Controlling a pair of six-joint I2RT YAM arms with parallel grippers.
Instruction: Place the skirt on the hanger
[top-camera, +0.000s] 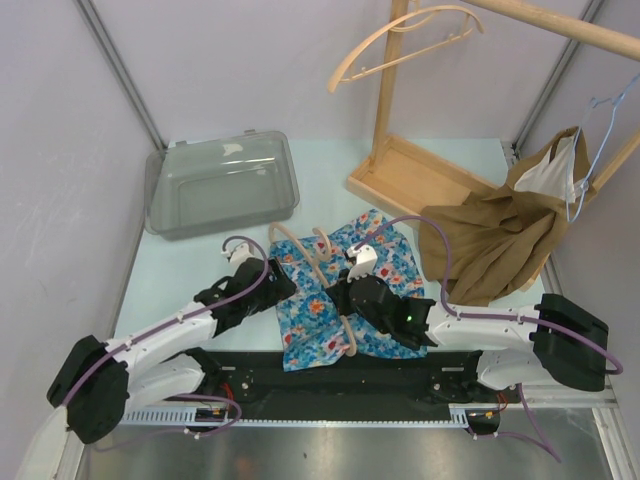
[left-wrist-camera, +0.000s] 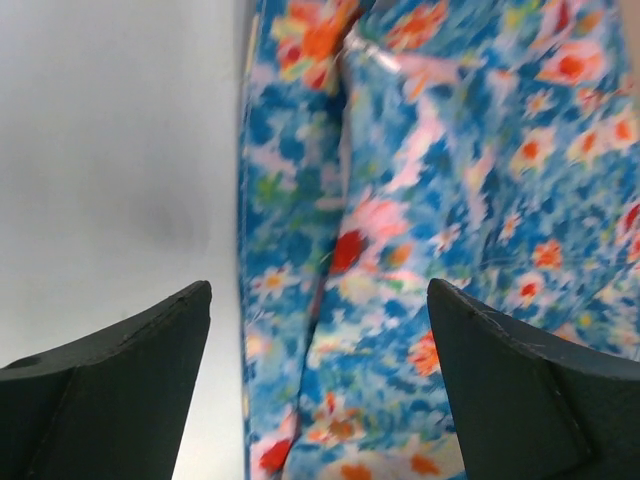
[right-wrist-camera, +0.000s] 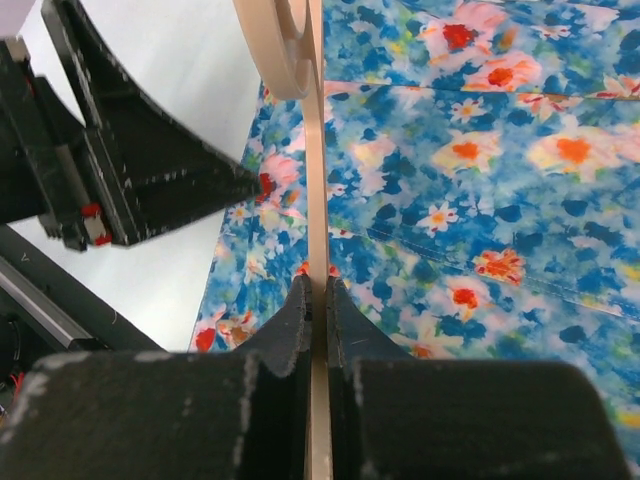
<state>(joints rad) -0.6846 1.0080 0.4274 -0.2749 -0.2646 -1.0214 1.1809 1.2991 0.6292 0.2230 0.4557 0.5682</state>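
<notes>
Pale table (top-camera: 325, 180) w/ floral skirt (top-camera: 305, 330), thin curved wood hanger (right-wrist-camera: 316, 150).

We see the right gripper (right-wrist-camera: 318, 292), its 2 fingers pinched on the thin wooden hanger (right-wrist-camera: 314, 170), which lies across the floral skirt (right-wrist-camera: 480, 190). At upper left, the left gripper (right-wrist-camera: 170, 195) points toward the skirt's edge, above the pale table (right-wrist-camera: 180, 50).

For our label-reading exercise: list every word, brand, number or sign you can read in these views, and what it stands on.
None readable. The floral skirt bears only a flower print; the wooden hanger, the clear plastic box, the left gripper and the right gripper show no lettering.
</notes>
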